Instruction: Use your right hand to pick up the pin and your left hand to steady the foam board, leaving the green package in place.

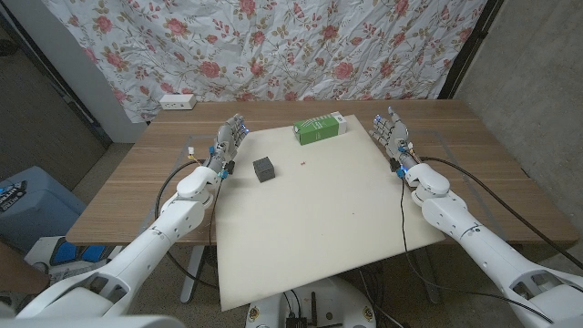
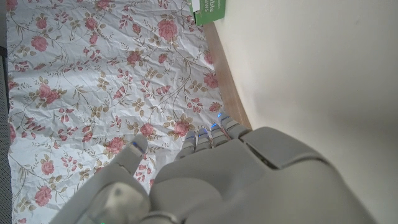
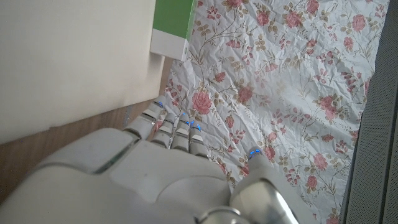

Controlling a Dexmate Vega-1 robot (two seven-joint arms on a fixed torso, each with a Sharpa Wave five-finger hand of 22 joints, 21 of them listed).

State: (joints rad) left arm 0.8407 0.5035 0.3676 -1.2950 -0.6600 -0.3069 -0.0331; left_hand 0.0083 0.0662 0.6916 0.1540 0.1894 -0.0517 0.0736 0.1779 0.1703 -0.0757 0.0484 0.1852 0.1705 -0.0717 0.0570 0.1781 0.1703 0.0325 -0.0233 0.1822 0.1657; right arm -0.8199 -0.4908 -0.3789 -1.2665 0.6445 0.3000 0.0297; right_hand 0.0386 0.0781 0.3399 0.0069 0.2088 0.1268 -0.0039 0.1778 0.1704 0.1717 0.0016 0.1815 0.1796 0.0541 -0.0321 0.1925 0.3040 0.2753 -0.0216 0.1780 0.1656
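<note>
A wooden table (image 1: 137, 182) stands before a flowered cloth backdrop (image 1: 273, 46) that hangs along its far side. The middle of the tabletop is covered by a large white foam board (image 1: 319, 219), which reaches from the near edge almost to the far one.

The left arm comes in from the near left, and the left hand (image 1: 228, 146) stands at the board's far left edge with its fingers apart and extended, gripping nothing. In the left wrist view the left hand (image 2: 236, 180) shows from the palm side, fingertips pointing toward the backdrop, with the board beside it. The right hand (image 1: 393, 138) stands just off the board's far right edge, fingers likewise spread and holding nothing; whether it touches the board is hard to tell from the head view. In the right wrist view the right hand (image 3: 155, 180) shows its palm side, fingers reaching toward the cloth, the board and a strip of bare wood beside it.

The green package (image 1: 319, 128) lies on the board's far edge, between the two hands. A small dark cube (image 1: 264, 169) sits on the board nearer the left hand. The pin (image 1: 301, 164) is a tiny red speck on the board, just near of the package and right of the cube, well apart from both hands. A white power strip (image 1: 177, 102) lies at the table's far left corner.
</note>
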